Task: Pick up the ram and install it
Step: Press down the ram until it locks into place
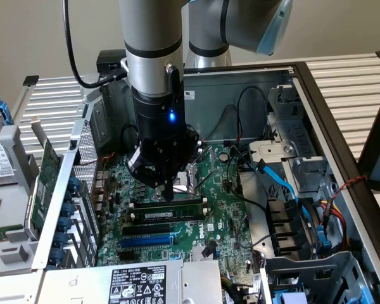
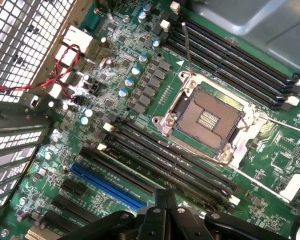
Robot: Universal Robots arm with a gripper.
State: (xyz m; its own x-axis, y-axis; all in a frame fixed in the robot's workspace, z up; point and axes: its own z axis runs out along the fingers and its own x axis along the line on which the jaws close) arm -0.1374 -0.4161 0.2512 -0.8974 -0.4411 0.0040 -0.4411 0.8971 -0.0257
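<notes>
- The tool hangs low over the motherboard, its fingers brought together into one narrow tip with nothing between them. Pinched this way it works as a pusher, not a grasper.
- That tip sits right at the ram, just above or on its top edge; contact itself cannot be made out. The ram stands on edge in the near memory bank, on the side away from the processor socket, near the stick's middle. My reading is that it has been set in place and is being pressed home.
- In the wrist view the joined fingers point down at the bank of long black slots beside the open socket; the seated stick is hard to tell apart there.
- The blue expansion slot lies just beyond the memory rows, unused.
- The computer case lies on its side with the panel off, which gives the arm a straight drop from above.
- A green expansion card stands at the exterior view's left, clear of the work.
</notes>
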